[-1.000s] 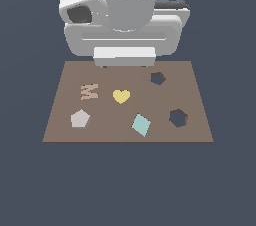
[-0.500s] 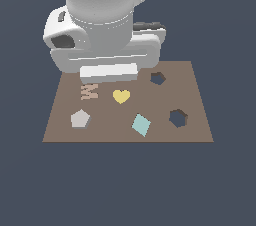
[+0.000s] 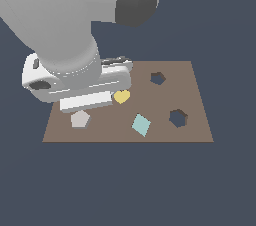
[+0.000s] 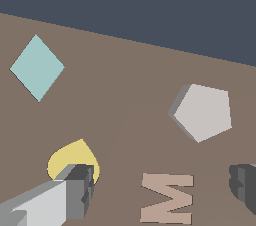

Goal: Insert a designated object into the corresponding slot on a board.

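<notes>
On the brown board (image 3: 200, 120), near its corner at the exterior view's left, the grey pentagon block (image 3: 80, 119) lies free; jaws apart, empty, hovering above; centre both fingers (image 4: 75, 190) astride it before descending; pentagonal slot (image 3: 157, 78) well apart.

yellow heart (image 3: 121, 96), teal diamond (image 3: 141, 125), tan M (image 4: 167, 198)

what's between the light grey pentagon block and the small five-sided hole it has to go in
The yellow heart piece lies roughly on the straight line from the light-grey pentagon block to the small five-sided hole on the brown board. It is flat, so a lifted carry should clear it.
</notes>
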`<state>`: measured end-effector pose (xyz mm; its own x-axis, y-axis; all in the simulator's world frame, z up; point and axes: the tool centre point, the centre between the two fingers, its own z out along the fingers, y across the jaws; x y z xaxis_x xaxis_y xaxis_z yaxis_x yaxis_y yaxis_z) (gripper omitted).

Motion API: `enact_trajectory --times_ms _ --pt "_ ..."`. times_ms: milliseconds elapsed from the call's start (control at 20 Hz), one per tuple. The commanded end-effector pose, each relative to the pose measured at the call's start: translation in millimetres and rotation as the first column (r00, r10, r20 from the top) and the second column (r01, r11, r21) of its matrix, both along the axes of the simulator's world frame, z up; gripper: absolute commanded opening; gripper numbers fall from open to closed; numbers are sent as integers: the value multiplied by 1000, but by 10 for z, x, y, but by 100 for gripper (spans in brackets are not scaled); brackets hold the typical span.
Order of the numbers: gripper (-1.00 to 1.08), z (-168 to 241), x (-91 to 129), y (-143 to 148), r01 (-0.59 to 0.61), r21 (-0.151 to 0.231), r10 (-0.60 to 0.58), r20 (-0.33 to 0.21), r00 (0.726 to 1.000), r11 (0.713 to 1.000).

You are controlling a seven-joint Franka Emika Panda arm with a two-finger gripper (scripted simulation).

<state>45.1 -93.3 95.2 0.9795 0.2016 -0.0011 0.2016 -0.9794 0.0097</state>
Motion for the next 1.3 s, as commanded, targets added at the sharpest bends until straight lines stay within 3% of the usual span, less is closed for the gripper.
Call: enact_trajectory --times_ms 0,550,1250 --pt "100 -124 100 -125 -29 3 29 0 1000 1000" --pt "100 -420 378 -410 -96 9 96 -1 995 995" --pt "100 -470 421 -441 -105 10 105 -1 994 994"
